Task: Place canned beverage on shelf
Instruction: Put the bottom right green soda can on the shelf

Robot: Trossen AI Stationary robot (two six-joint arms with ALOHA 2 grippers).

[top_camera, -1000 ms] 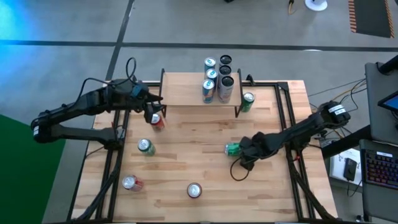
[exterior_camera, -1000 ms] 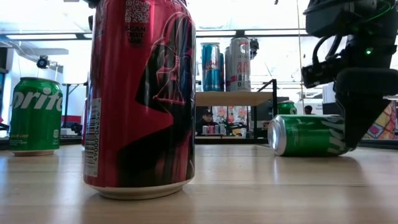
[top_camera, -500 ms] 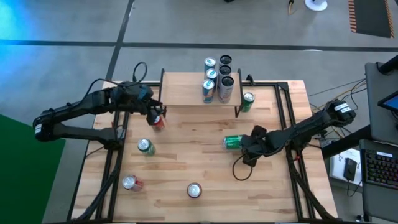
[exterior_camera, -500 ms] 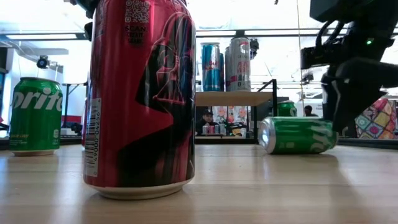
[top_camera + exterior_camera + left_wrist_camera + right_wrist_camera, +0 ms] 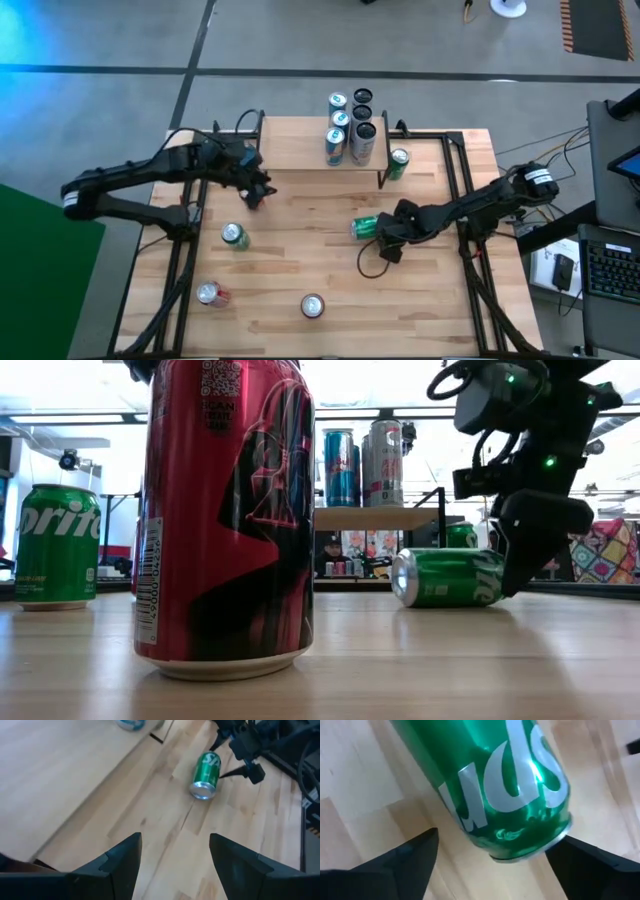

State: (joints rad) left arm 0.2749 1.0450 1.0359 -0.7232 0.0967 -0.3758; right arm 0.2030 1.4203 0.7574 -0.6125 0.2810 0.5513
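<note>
The shelf [image 5: 300, 150] stands at the table's far edge, with several upright cans [image 5: 336, 145] on its light-wood top. It also shows in the low view [image 5: 375, 518]. A green can [image 5: 365, 227] lies on its side at the table's middle right. My right gripper [image 5: 380, 228] is open, with one finger on either side of the can's top end [image 5: 520, 845]. My left gripper [image 5: 258, 190] is open and empty [image 5: 175, 840] above the table near the shelf's left end. The green can shows far off in the left wrist view [image 5: 206, 768]. My right gripper comes steeply down from the table's right side, to the lying can. A finger [image 5: 395, 865] stands on each side of the can's top end [image 5: 530, 847], with gaps showing. The can lies on the table [image 5: 445, 577]. I cannot tell whether the gripper touches it.
A green can [image 5: 398, 163] stands by the shelf's right legs. Another green can [image 5: 234, 236] stands at the left. A red can [image 5: 209, 293] and a third can [image 5: 312, 305] stand near the front edge, the latter filling the low view [image 5: 225, 520].
My right gripper has gone toward the table's left edge and slightly toward the far edge. The lying green can has moved left ahead of it, staying on its side. My left gripper has shifted toward the right and now covers the red can that stood beside it.
</note>
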